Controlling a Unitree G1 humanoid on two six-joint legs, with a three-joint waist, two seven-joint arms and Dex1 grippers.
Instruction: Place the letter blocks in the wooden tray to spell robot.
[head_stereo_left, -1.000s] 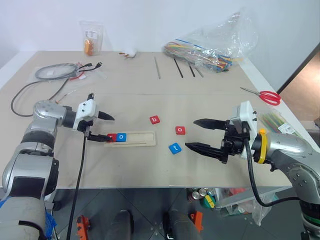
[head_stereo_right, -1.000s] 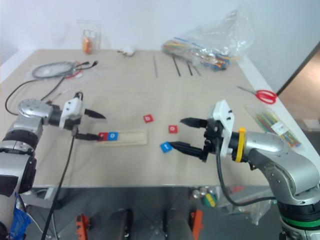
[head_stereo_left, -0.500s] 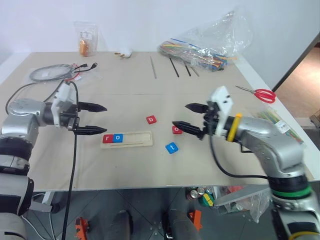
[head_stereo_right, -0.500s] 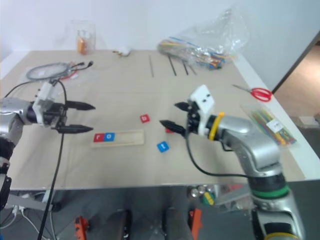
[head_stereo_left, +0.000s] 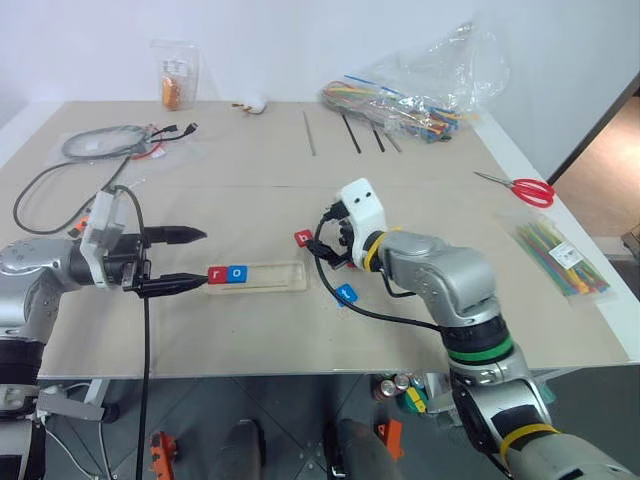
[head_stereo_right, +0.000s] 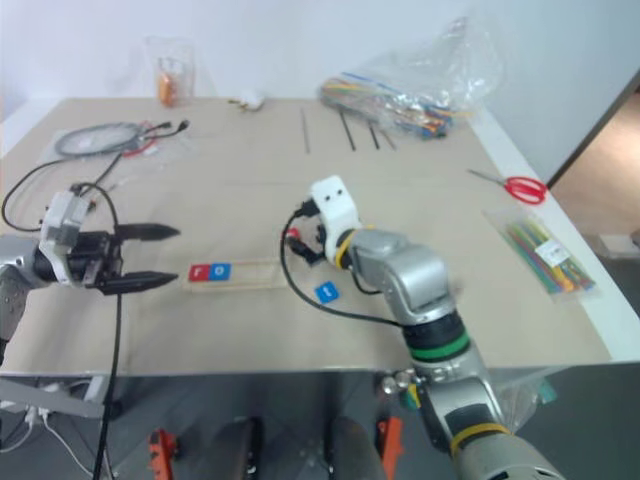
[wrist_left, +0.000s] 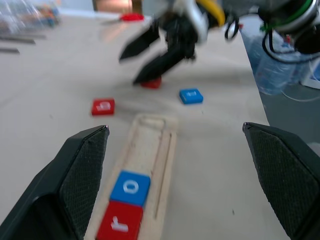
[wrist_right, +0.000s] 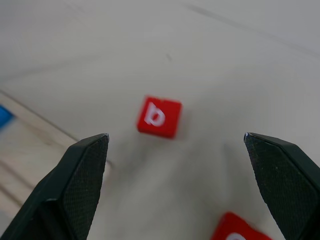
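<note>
The wooden tray (head_stereo_left: 262, 276) lies on the table with a red "r" block (head_stereo_left: 217, 274) and a blue "o" block (head_stereo_left: 238, 272) at its left end. A red "b" block (head_stereo_left: 304, 238) lies just beyond the tray's right end, and a blue "t" block (head_stereo_left: 346, 293) sits in front of it. Another red block (wrist_left: 151, 83) lies under the right gripper. My right gripper (head_stereo_left: 322, 235) hangs open close over the "b" block (wrist_right: 159, 117). Left of the tray's end, my left gripper (head_stereo_left: 190, 259) is open, level and empty.
Red-handled scissors (head_stereo_left: 528, 190) and a packet of coloured sticks (head_stereo_left: 555, 255) lie at the right. A clear bag of cables (head_stereo_left: 420, 95), thin rods (head_stereo_left: 345, 135), a small packet (head_stereo_left: 175, 75) and a coiled black cable (head_stereo_left: 95, 145) are at the back.
My right gripper has swung left and forward, from beside the blue "t" block to over the red "b" block. The left gripper has drawn back from the tray's left end. Both stay open.
</note>
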